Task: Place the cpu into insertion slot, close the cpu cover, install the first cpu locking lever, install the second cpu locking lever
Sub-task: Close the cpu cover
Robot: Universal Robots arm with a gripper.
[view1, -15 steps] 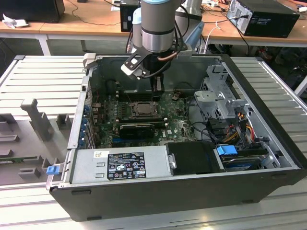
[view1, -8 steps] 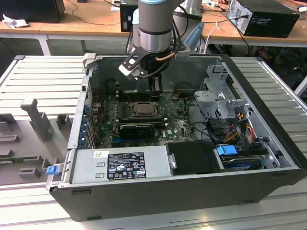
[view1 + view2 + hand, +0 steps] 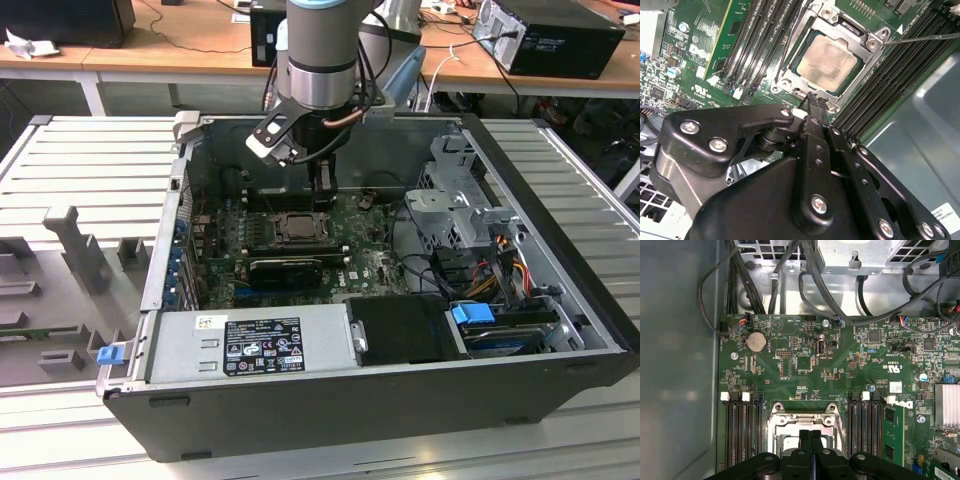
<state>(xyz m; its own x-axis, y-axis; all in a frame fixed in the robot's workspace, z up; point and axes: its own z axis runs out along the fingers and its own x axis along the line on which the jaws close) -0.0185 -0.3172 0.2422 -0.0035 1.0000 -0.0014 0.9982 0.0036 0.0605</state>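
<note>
At the front of the exterior view is the wall of a big dark grey computer case (image 3: 400,400). It lies open on a silver ribbed metal table (image 3: 90,160). Just inside the wall are a silver metal power box (image 3: 320,345) and a flat black box (image 3: 400,330), side by side.

Behind them lies the flat green motherboard (image 3: 375,265). The insertion slot (image 3: 275,230), a square with a black rim, is on it near the middle.

The black metal gripper (image 3: 322,185) hangs from the grey robot arm, close above the far side of the slot. In both wrist views its two fingers (image 3: 810,440) are pressed together, with nothing between them.

In the second wrist view the gripper (image 3: 812,100) tip is just beside one corner of the slot. I cannot tell if it touches.

The cpu (image 3: 832,57), a small flat square chip with a tan-grey face, lies in the slot. The cpu cover (image 3: 855,31), a thin silver metal frame, lies down flat around it. A thin silver rod (image 3: 920,37) reaches from one corner of the cover across the long black slots (image 3: 900,60).

A round silver coin battery (image 3: 756,341) sits further along the board.

Far behind the case are wooden desks (image 3: 180,45).
</note>
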